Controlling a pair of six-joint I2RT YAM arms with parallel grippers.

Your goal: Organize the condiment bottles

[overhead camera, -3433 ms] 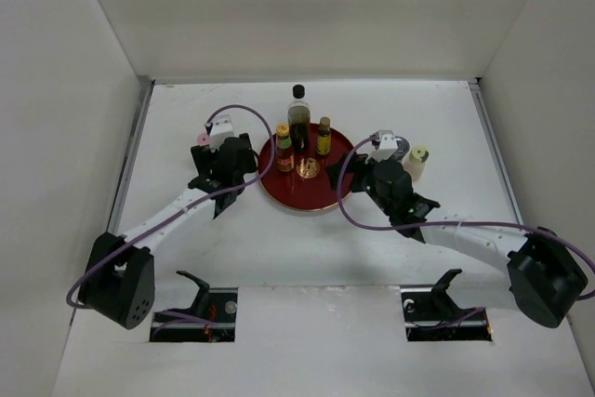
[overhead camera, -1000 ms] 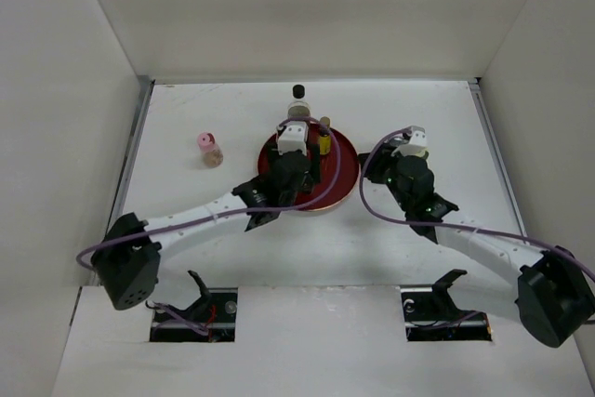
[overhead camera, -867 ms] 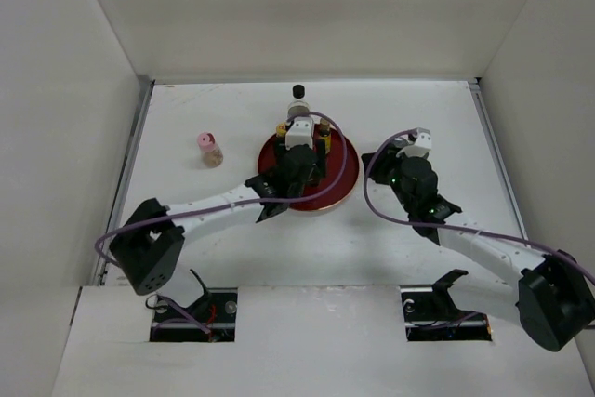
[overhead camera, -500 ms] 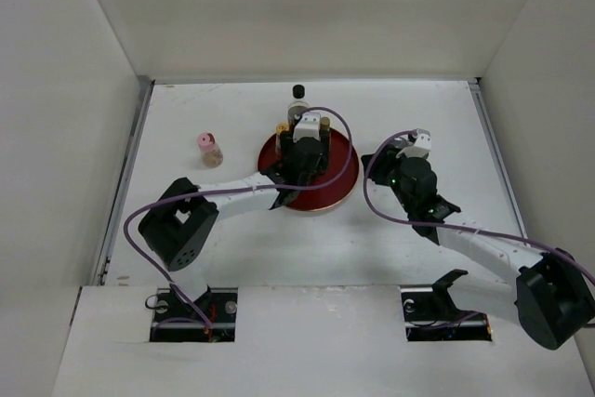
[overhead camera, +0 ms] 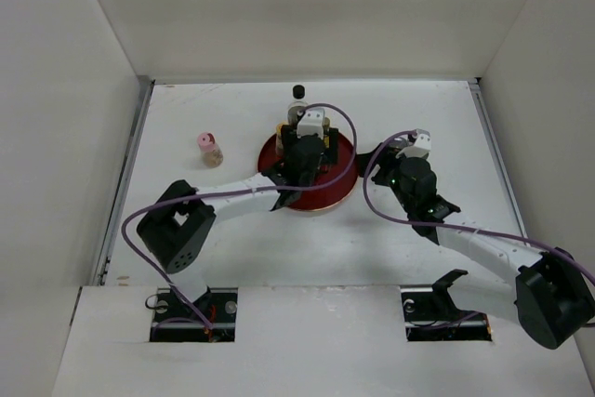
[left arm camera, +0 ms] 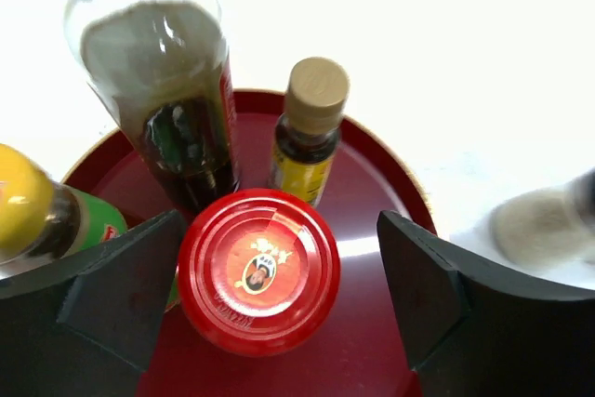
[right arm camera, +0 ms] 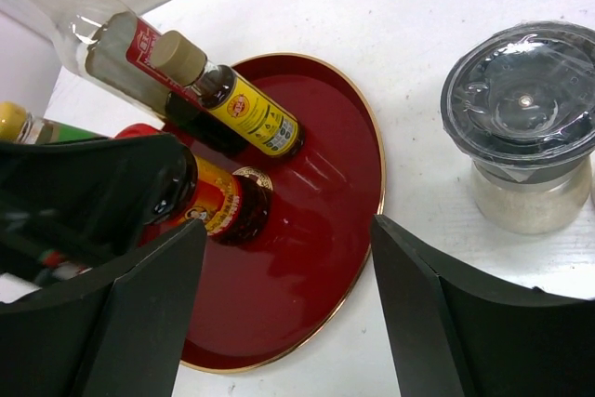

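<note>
The red-lidded jar [left arm camera: 258,271] stands on the round red tray [left arm camera: 372,202], between the fingers of my open left gripper [left arm camera: 279,230]. It is close to the left finger, with a gap to the right one. Behind it stand the tall dark-filled bottle [left arm camera: 177,90], the small amber bottle [left arm camera: 311,127] and the yellow-capped bottle [left arm camera: 33,216]. My right gripper [right arm camera: 288,228] is open and empty over the tray's right edge [right arm camera: 367,220], with the silver shaker [right arm camera: 525,118] to its right. The pink shaker [overhead camera: 209,148] stands left of the tray [overhead camera: 330,194]. The cream-topped shaker is hidden.
My left gripper [overhead camera: 302,144] reaches over the tray from the lower left. My right gripper [overhead camera: 406,157] is just right of the tray. White walls close the table at the back and on both sides.
My left gripper has moved from beside the pink shaker to over the tray, then a little right and back. My right gripper shifted slightly right. The pink shaker stayed put.
</note>
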